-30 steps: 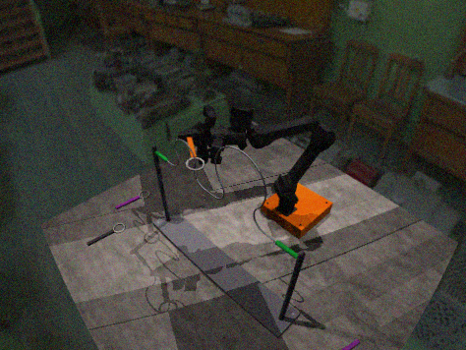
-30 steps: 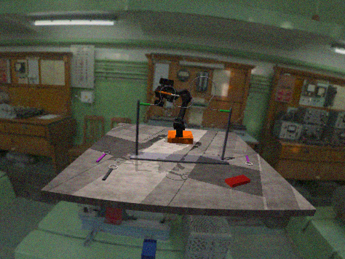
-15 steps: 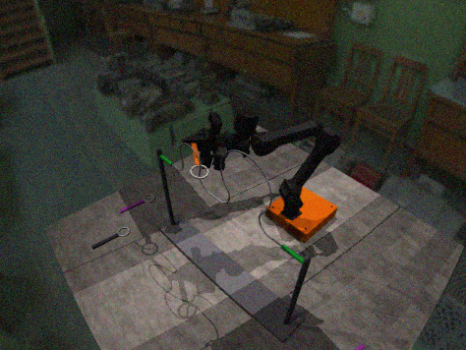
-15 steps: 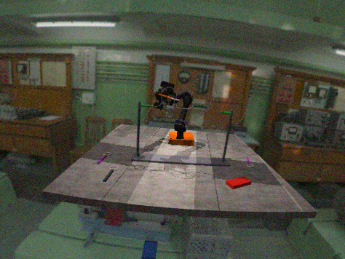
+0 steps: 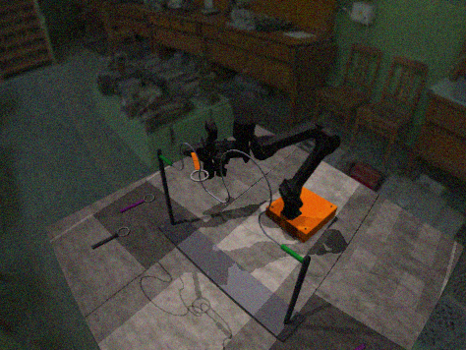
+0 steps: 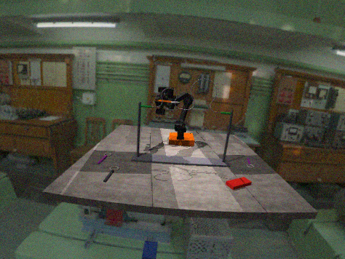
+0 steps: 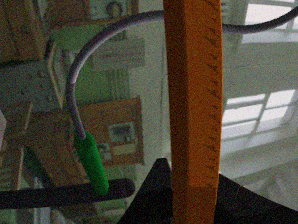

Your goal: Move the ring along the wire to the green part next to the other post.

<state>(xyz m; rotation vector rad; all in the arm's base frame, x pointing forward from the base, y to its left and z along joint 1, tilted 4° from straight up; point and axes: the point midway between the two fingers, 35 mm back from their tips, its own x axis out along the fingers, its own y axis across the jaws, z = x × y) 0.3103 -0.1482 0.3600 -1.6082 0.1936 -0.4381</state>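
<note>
My gripper (image 5: 196, 155) (image 6: 161, 101) (image 7: 172, 167) is shut on the orange handle (image 5: 196, 162) (image 6: 165, 101) (image 7: 195, 100), which it holds up in the air. The pale ring (image 5: 193, 178) is at the handle's far end; it is outside the wrist view. In the top view the grey wire (image 5: 270, 189) (image 7: 76, 75) appears to pass through the ring; whether they touch cannot be told. The ring is along the curvy wire, nearer the left green part (image 5: 166, 160) (image 6: 146, 106) than the right green part (image 5: 293, 253) (image 6: 225, 113). A green part (image 7: 92, 165) shows in the wrist view.
The left post (image 5: 167, 192) (image 6: 138, 131) and right post (image 5: 297, 292) (image 6: 228, 138) stand on a flat base (image 6: 182, 161). Wire loops run close around the gripper. Purple (image 5: 133, 205) and dark (image 5: 104, 241) ringed sticks and a red block (image 6: 239, 182) lie on the table.
</note>
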